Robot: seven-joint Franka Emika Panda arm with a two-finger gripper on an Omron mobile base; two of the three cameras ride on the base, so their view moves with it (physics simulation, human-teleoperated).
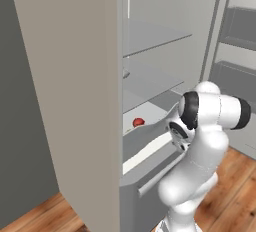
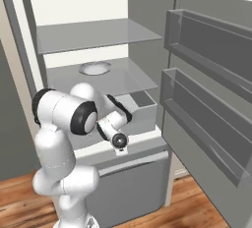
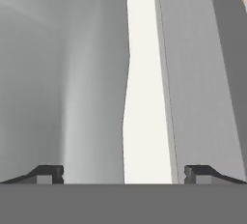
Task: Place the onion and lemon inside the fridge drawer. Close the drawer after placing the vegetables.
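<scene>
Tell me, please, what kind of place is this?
Probably a simulated home kitchen: a tall grey fridge stands open, showing flat glass-like shelves and grey door racks, above a brown wooden plank floor.

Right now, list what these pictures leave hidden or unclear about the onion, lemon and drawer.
- Lemon: cannot be made out; in the right base view the arm covers much of the fridge drawer.
- Onion: small red spot in the left base view; its exact resting place is unclear.
- Gripper: open, holding nothing; what it faces is unclear.

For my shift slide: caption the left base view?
Onion sits in the open fridge drawer; arm reaches in at its front.
</scene>
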